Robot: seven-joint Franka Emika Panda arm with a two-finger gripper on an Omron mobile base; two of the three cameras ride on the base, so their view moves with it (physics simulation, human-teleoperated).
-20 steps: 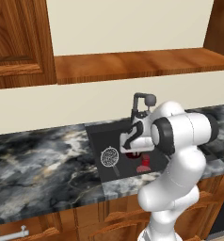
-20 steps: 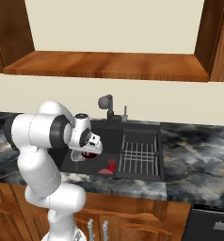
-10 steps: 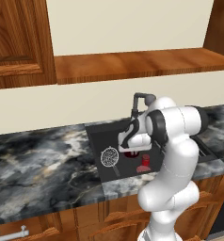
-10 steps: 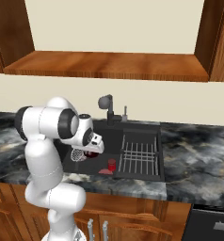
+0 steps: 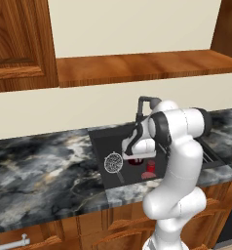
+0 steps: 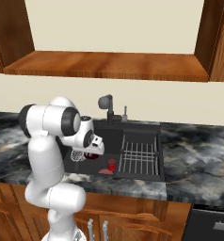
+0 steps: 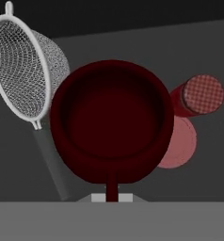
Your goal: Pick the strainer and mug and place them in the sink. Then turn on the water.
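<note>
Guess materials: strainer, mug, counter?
Strainer: likely metal, fine silvery wire mesh in a pale rim, darker handle. Mug: dark maroon, smooth matte, perhaps ceramic; can't tell for sure. Counter: looks like polished stone, dark grey with white marbled veining.

- A white robot arm (image 5: 179, 161) rises from the lower right and bends over the black sink (image 5: 99, 146), which is set in a dark marbled counter (image 5: 45, 171).
- Its hand hangs low over the basin, and a dark red mug (image 5: 134, 161) shows just beneath it.
- A round wire strainer (image 5: 113, 162) lies in the sink, just left of the mug.
- A brighter red small thing (image 5: 149, 170) lies to the mug's right.
- A dark faucet (image 5: 142, 105) stands behind the arm.
- A wooden shelf (image 5: 137, 66) runs along the wall above.
</note>
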